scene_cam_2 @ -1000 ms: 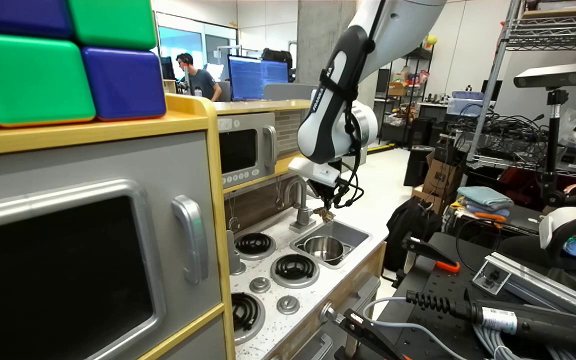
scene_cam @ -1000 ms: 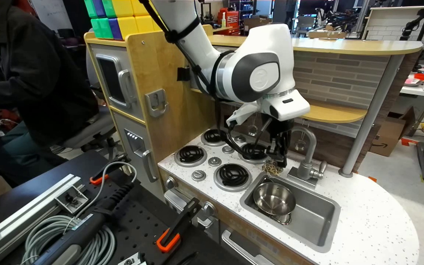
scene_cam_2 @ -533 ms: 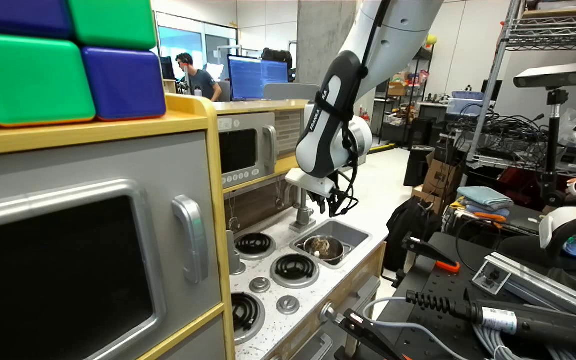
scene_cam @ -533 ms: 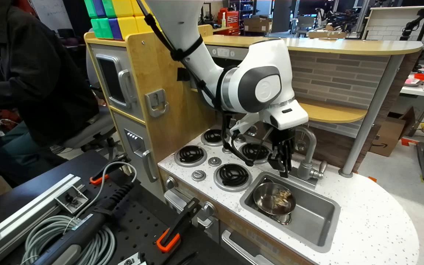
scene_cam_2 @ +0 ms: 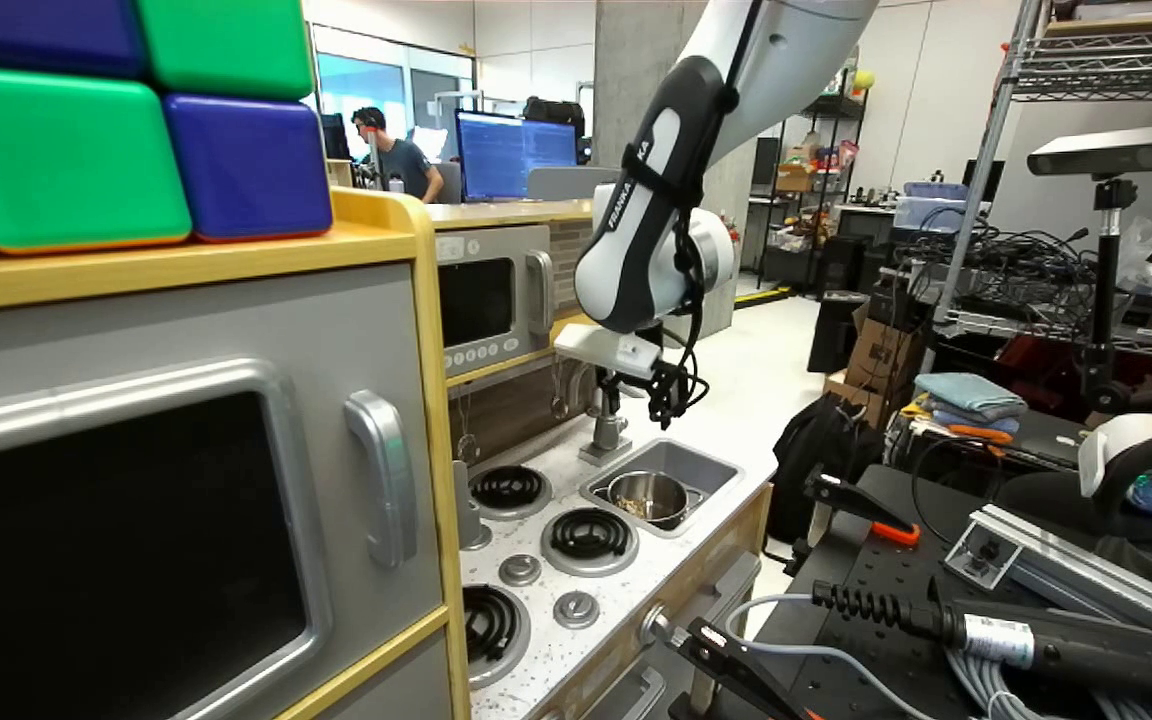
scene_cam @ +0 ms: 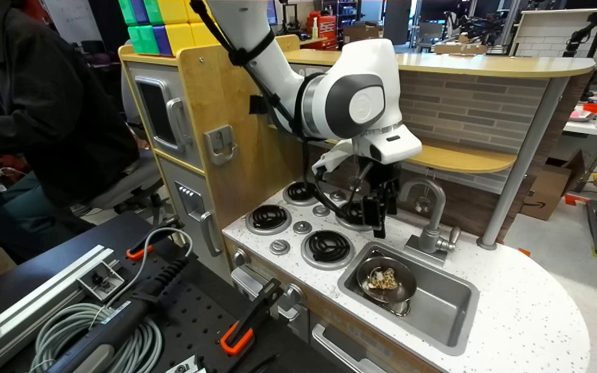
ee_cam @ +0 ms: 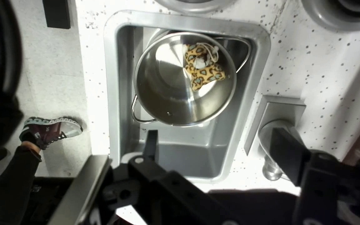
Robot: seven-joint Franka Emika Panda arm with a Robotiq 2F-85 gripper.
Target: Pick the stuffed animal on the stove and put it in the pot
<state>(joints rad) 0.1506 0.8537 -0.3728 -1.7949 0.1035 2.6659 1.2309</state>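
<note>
Gripper (ee_cam: 215, 146) hangs spread wide above the white counter (scene_cam: 526, 300), left of the faucet (scene_cam: 429, 240) in an exterior view. The leopard-print stuffed animal (ee_cam: 209, 74) lies inside the steel pot (ee_cam: 167, 104), toward its right side in the wrist view. The pot stands in the left part of the sink (scene_cam: 441, 316), right of the stove (scene_cam: 257, 242).

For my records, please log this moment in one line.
spotted yellow stuffed animal: inside round steel pot; black gripper: open; task: appears done

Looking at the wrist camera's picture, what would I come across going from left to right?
A laced sneaker → a steel pot with a leopard-print stuffed animal inside → a faucet.
</note>
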